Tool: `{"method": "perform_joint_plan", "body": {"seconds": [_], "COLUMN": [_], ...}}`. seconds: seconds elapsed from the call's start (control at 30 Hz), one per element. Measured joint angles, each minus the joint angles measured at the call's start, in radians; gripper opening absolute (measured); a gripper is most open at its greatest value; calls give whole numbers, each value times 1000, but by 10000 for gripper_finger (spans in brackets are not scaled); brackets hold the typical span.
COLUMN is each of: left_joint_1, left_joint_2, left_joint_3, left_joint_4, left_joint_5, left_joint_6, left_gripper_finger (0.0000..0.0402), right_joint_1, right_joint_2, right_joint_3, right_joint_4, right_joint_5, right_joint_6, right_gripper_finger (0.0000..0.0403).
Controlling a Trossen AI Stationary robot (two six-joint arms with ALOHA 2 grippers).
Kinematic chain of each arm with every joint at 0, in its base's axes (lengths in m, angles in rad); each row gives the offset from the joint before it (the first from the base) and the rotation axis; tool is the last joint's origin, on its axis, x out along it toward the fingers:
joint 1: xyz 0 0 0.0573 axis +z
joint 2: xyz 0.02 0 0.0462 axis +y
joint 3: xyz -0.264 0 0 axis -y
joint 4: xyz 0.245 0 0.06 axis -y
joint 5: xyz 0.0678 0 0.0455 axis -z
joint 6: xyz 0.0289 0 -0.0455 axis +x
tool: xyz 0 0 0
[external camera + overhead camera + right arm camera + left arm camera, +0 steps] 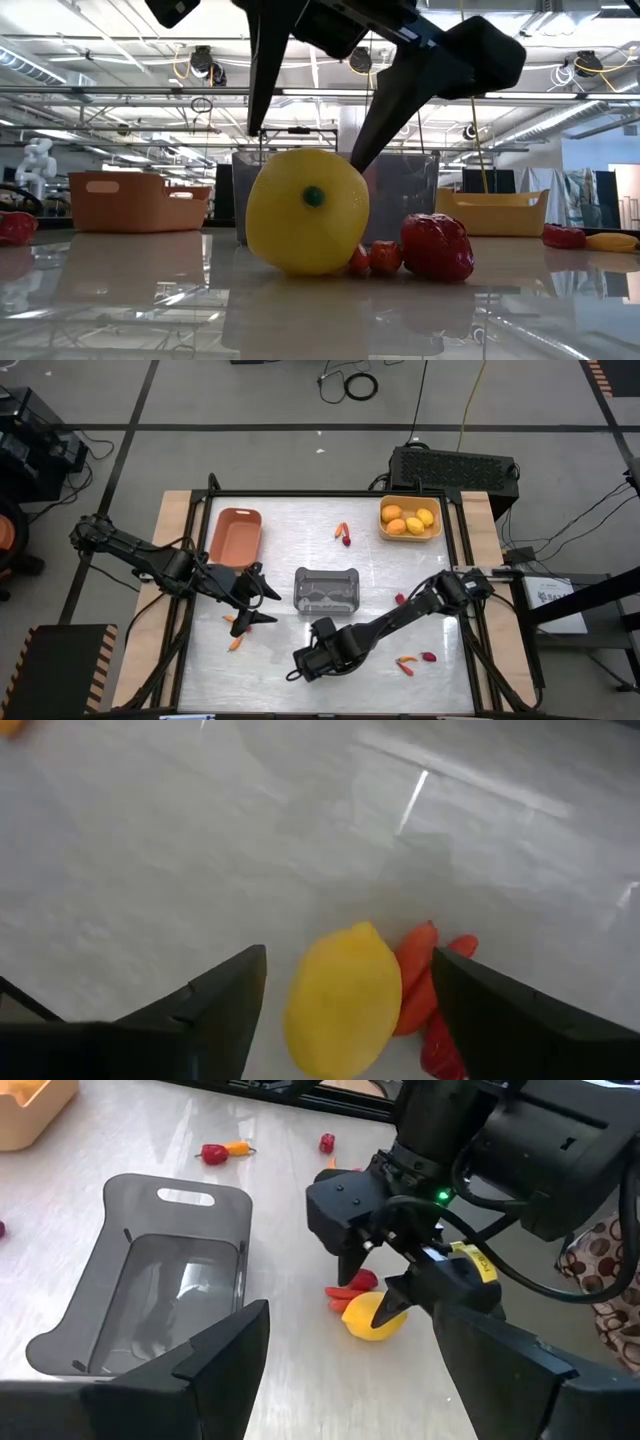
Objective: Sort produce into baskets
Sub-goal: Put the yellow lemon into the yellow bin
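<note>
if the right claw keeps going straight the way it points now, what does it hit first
Most likely the yellow lemon: it lies on the table directly between the open fingers of the right claw. The red pieces lie against the lemon's side, close to one finger, so they could get clipped too.

Non-task stuff as we see it: right under the right claw (298, 668) there's a pale glossy table (300, 530) with wooden side strips. Well beyond the claw, just past the table's far edge, sits a black box (455, 468). Farther out, cables (352, 385) coil on the floor. A white box (555, 595) sits well off to the claw's right.
</note>
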Motion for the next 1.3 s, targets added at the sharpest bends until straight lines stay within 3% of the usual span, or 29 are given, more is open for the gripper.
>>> {"method": "perform_joint_plan", "body": {"seconds": [0.33, 1.3], "left_joint_1": [0, 0], "left_joint_2": [0, 0], "left_joint_3": [0, 0], "left_joint_4": [0, 2], "left_joint_5": [-3, -23], "left_joint_6": [28, 6], "left_gripper_finger": [287, 287], "right_joint_1": [-4, 37], "right_joint_2": [0, 78], "right_joint_3": [0, 0], "right_joint_4": [-18, 73], "right_joint_5": [-31, -61], "right_joint_6": [28, 82], "right_gripper_finger": [352, 349]}}
